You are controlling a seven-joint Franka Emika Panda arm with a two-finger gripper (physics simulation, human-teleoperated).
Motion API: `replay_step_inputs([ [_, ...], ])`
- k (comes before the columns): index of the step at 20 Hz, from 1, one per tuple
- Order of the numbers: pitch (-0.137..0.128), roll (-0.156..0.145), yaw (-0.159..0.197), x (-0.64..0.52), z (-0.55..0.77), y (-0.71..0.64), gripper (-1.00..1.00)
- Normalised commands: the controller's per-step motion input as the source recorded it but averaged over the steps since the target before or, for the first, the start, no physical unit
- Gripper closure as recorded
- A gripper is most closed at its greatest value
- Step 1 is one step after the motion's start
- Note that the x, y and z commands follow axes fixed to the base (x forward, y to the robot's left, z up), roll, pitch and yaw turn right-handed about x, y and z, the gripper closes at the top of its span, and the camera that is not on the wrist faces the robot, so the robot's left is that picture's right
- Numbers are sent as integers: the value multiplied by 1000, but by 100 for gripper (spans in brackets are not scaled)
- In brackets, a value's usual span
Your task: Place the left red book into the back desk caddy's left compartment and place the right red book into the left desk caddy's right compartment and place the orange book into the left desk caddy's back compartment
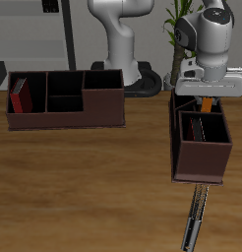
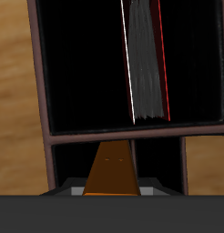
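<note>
Exterior view showed gripper (image 1: pixel 208 99) closed on orange book (image 1: pixel 208 102), hanging over small cells just behind tall-walled end of left desk caddy (image 1: pixel 202 157). One red book (image 1: pixel 22 95) already stood in back desk caddy (image 1: pixel 64 113), another (image 1: pixel 200 129) in big square cell just ahead of gripper. Judged last step in hand: orange book into narrow back cell (image 2: pixel 73 162). Book hung upright, long axis vertical, lower end toward cell. Next: lower straight, keeping clear of walls, then open fingers. Long, thin tool lay near table's front.
</note>
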Motion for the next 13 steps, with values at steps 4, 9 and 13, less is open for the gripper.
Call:
replay_step_inputs([
  [4,30,21,-28,5,-148,-43,-100],
  [9,1,31,5,-99,57,-65,-100],
  [13,-46,19,46,-138,241,-184,-100],
])
